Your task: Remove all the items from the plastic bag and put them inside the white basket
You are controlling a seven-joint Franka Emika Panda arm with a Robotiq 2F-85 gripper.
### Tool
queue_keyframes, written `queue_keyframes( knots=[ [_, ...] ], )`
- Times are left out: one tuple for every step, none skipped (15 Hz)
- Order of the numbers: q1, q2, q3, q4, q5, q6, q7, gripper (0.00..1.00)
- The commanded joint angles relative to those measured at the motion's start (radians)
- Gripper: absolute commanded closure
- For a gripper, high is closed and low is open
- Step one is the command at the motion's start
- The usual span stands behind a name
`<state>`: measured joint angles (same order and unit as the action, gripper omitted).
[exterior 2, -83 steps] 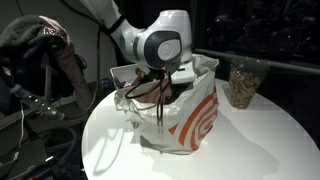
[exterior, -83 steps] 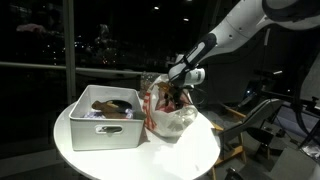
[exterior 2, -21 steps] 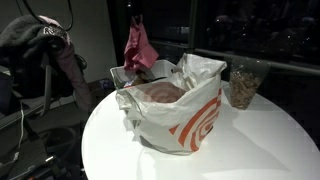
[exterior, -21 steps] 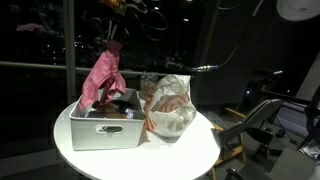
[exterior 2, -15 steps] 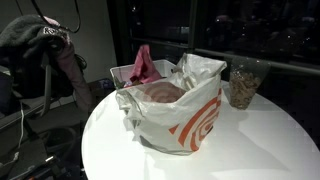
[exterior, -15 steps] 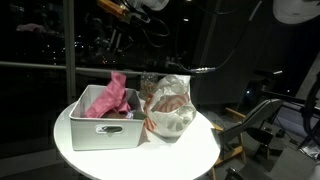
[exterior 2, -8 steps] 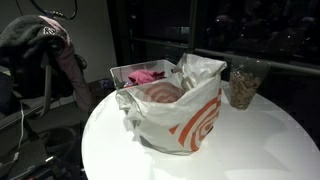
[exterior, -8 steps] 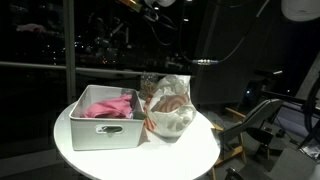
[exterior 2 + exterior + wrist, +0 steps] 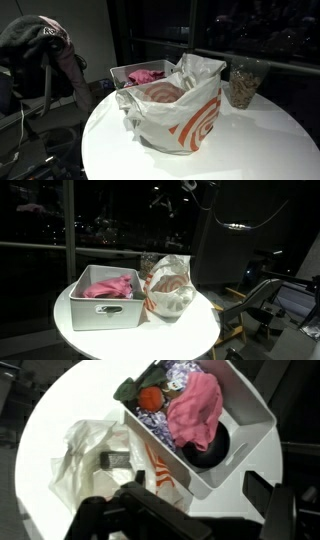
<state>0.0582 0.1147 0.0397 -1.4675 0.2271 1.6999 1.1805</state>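
Though crumpled, pink cloth (image 9: 197, 408) in basket (image 9: 251, 414)

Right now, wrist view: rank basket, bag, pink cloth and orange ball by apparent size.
1. basket, largest
2. bag, close behind; its lower part is hidden, so the order of these two is unsure
3. pink cloth
4. orange ball, clearly smallest
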Motion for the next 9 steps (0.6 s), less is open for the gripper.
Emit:
queue_keyframes(
  knots=[
    [-0.05,-0.075,-0.048,-0.104,-0.021,-0.084,-0.057,0.0],
    [-0.066,-0.079,-0.062,-0.125,-0.019,-0.093,-0.08,0.0],
    [-0.078,-0.075,-0.074,-0.144,-0.016,-0.086,-0.098,0.0],
    [-0.089,-0.073,-0.084,-0.167,-0.017,-0.068,-0.124,0.0],
    [-0.097,-0.071,-0.092,-0.192,-0.021,-0.031,-0.146,0.0],
    [-0.104,-0.071,-0.098,-0.219,-0.017,0.009,-0.17,0.0],
    [-0.108,-0.07,-0.103,-0.245,-0.016,0.047,-0.182,0.0],
    [-0.109,-0.075,-0.105,-0.278,-0.006,0.09,-0.188,0.0],
    [-0.11,-0.082,-0.105,-0.308,0.007,0.137,-0.196,0.0]
  ],
)
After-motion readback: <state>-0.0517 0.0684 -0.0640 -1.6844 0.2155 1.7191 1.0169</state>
